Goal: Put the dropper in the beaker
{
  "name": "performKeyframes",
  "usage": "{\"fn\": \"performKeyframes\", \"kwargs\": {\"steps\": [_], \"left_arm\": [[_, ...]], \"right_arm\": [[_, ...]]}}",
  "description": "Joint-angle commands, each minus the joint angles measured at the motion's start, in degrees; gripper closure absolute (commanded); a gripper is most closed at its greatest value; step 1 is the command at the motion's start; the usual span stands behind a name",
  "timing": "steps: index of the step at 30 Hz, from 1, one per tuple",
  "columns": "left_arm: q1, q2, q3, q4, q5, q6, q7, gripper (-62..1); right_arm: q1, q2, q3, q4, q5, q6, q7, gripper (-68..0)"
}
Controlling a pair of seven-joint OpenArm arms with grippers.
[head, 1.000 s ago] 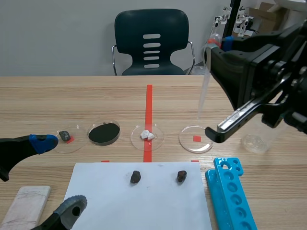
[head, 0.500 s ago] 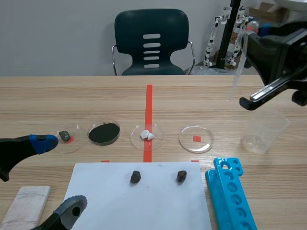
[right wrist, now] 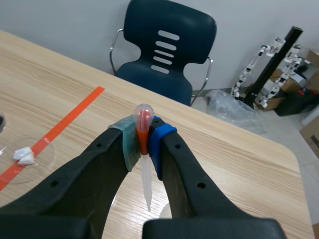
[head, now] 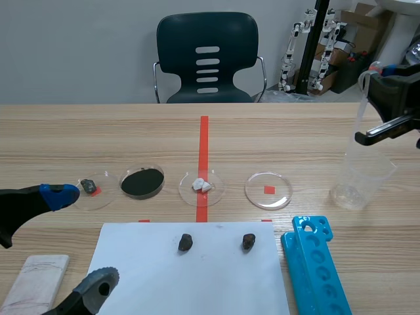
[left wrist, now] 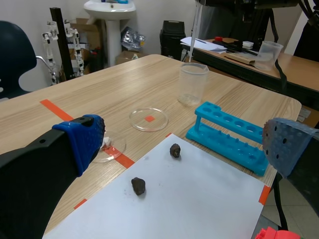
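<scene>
Left tool [left wrist: 185, 143] spread wide over paper [left wrist: 189, 199]; dropper [left wrist: 195, 25] above beaker [left wrist: 193, 84]

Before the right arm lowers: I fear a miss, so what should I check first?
1. Grip on dropper: ok, right gripper shut on it just under the bulb.
2. Dropper tip down: ok, it hangs near upright.
3. Beaker upright: ok, standing on the table.
4. Tip over the beaker's mouth: ok by the scene and left wrist views.
5. Tip inside the rim: cannot tell.
6. Left gripper clear: ok, open, far from the beaker.
</scene>
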Motion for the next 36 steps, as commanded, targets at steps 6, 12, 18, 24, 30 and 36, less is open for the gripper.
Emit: {"fn": "performKeyframes", "kwargs": {"steps": [6, 12, 18, 24, 30, 36], "left_arm": [[0.1, 0.3, -0.2, 0.7, -0.4, -0.1, -0.9, -62.3], [0.1, 0.3, -0.2, 0.7, -0.4, -0.1, -0.9, -62.3], [0.1, 0.3, -0.2, 0.7, -0.4, -0.1, -0.9, -62.3], [0.1, 0.3, -0.2, 0.7, -0.4, -0.1, -0.9, -62.3], [0.1, 0.3, -0.2, 0.7, -0.4, -0.1, -0.9, -62.3], [0.1, 0.3, -0.2, 0.7, -0.4, -0.1, -0.9, -62.3]], "right_arm": [[2.4, 1.4, 1.1, -2.9, 0.5, -0.7, 1.2, -2.4], [2.5, 1.4, 1.1, -5.0, 0.5, -0.7, 1.3, -2.4], [2.5, 1.4, 1.1, -7.0, 0.4, -0.7, 1.7, -2.4], [2.5, 1.4, 1.1, -9.6, 0.4, -0.7, 2.7, -2.4], [3.7, 1.4, 1.1, -12.8, 0.5, -0.6, 3.7, -2.4], [6.8, 1.4, 1.1, -17.4, 0.5, 0.0, 4.0, -2.4]]}}
